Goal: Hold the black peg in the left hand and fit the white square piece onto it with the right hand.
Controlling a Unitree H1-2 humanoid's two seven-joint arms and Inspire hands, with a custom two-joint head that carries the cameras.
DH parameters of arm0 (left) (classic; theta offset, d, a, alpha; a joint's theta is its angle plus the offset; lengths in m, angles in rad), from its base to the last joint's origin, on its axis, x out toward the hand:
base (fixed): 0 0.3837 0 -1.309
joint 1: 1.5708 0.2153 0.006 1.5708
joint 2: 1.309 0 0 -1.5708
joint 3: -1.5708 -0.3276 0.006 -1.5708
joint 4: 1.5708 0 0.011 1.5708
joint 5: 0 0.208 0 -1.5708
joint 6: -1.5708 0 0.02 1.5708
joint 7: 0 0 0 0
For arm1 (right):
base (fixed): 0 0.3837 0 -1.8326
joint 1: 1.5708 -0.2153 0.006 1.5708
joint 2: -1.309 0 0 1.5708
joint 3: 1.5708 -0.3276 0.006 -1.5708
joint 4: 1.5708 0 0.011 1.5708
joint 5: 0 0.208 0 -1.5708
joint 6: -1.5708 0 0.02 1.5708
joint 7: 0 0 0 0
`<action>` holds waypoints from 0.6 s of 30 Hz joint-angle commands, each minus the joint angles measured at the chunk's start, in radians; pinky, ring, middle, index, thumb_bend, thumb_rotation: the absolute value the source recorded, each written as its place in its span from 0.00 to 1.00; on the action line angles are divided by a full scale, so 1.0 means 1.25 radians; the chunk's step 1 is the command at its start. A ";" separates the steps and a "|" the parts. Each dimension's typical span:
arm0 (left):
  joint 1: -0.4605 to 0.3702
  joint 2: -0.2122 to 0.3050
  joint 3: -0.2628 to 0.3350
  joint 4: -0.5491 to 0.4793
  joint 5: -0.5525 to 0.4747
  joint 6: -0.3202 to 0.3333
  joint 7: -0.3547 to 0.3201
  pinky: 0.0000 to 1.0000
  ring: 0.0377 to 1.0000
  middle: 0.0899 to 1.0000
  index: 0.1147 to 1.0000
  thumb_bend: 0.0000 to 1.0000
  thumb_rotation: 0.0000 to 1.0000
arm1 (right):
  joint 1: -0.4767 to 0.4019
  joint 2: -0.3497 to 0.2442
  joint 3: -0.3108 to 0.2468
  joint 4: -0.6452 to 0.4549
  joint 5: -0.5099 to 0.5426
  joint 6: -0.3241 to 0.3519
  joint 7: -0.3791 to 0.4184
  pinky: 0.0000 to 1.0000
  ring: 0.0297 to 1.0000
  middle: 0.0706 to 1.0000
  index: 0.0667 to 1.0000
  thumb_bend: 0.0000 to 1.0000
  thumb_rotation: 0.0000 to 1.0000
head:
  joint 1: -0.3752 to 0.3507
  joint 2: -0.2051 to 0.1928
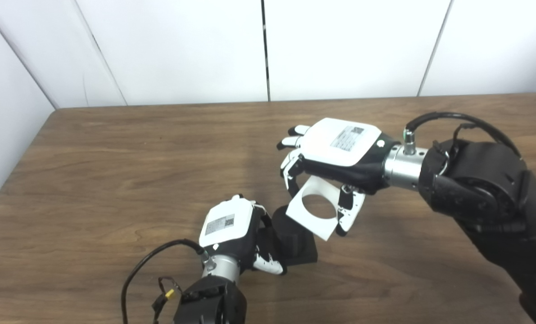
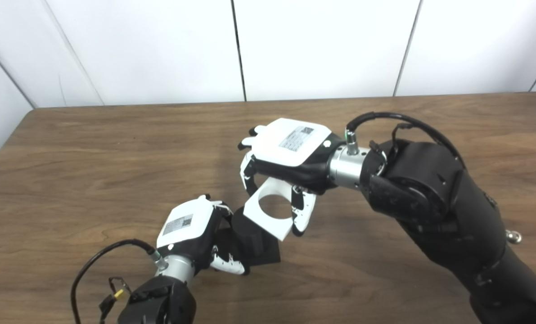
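Observation:
The black peg (image 1: pixel 290 234) is a short round post on a square black base, resting on the wooden table (image 1: pixel 114 171). My left hand (image 1: pixel 231 234) is shut on the peg from its left side. My right hand (image 1: pixel 335 153) is shut on the white square piece (image 1: pixel 315 211), a flat plate with a round hole. It holds the piece tilted, just above and to the right of the peg's top. The piece's lower left corner overlaps the peg top in both views. The same piece shows in the right eye view (image 2: pixel 270 211).
The table's far edge meets a white panelled wall (image 1: pixel 268 49). A black cable (image 1: pixel 146 270) loops from my left wrist near the front edge. My right forearm (image 1: pixel 488 198) crosses the right side of the table.

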 commanded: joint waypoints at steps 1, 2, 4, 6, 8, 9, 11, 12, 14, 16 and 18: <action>0.018 -0.139 -0.051 0.061 0.052 0.017 -0.005 1.00 0.99 0.86 0.42 0.52 0.05 | -0.033 0.015 -0.002 -0.024 -0.006 -0.013 -0.011 1.00 0.95 0.77 0.44 0.53 0.14 | 0.001 0.001; 0.018 -0.140 -0.053 0.062 0.053 0.017 -0.003 1.00 0.99 0.86 0.42 0.52 0.05 | -0.032 0.018 0.004 -0.024 -0.010 -0.016 -0.009 1.00 0.95 0.77 0.45 0.53 0.14 | 0.001 0.001; 0.020 -0.141 -0.055 0.063 0.053 0.018 -0.001 1.00 0.99 0.86 0.42 0.52 0.05 | -0.030 0.022 0.014 -0.023 -0.015 -0.026 -0.010 1.00 0.95 0.77 0.45 0.53 0.14 | 0.002 0.001; 0.020 -0.145 -0.056 0.062 0.054 0.019 -0.002 1.00 0.99 0.86 0.42 0.52 0.05 | -0.026 0.024 0.024 -0.022 -0.020 -0.035 -0.013 1.00 0.95 0.76 0.45 0.53 0.14 | 0.004 0.002; 0.020 -0.149 -0.055 0.062 0.056 0.021 -0.009 1.00 0.99 0.87 0.42 0.52 0.05 | -0.023 0.028 0.034 -0.023 -0.027 -0.039 -0.012 1.00 0.95 0.76 0.45 0.52 0.13 | 0.006 0.003; 0.019 -0.149 -0.055 0.062 0.057 0.021 -0.010 1.00 0.99 0.86 0.42 0.52 0.05 | -0.021 0.030 0.036 -0.022 -0.029 -0.042 -0.014 1.00 0.95 0.76 0.45 0.52 0.13 | 0.006 0.002; 0.021 -0.149 -0.057 0.061 0.053 0.021 -0.004 1.00 0.99 0.86 0.42 0.52 0.05 | -0.016 0.036 0.042 -0.022 -0.032 -0.045 -0.016 1.00 0.95 0.75 0.45 0.52 0.13 | 0.005 0.002; 0.022 -0.148 -0.058 0.061 0.053 0.020 -0.003 1.00 0.99 0.86 0.42 0.52 0.05 | -0.015 0.039 0.043 -0.022 -0.033 -0.045 -0.016 1.00 0.95 0.75 0.45 0.52 0.13 | 0.005 0.002; 0.022 -0.147 -0.061 0.062 0.055 0.019 -0.001 1.00 0.99 0.86 0.42 0.52 0.05 | -0.010 0.043 0.044 -0.021 -0.036 -0.049 -0.019 1.00 0.95 0.75 0.45 0.52 0.13 | 0.005 0.001; 0.021 -0.145 -0.062 0.065 0.057 0.014 0.000 1.00 0.99 0.86 0.42 0.52 0.05 | -0.005 0.048 0.046 -0.018 -0.039 -0.054 -0.020 1.00 0.95 0.76 0.45 0.52 0.13 | 0.006 0.000; 0.020 -0.141 -0.062 0.069 0.055 0.014 0.003 1.00 0.99 0.86 0.42 0.52 0.05 | -0.001 0.055 0.050 -0.016 -0.043 -0.056 -0.021 1.00 0.95 0.76 0.45 0.52 0.13 | 0.006 -0.003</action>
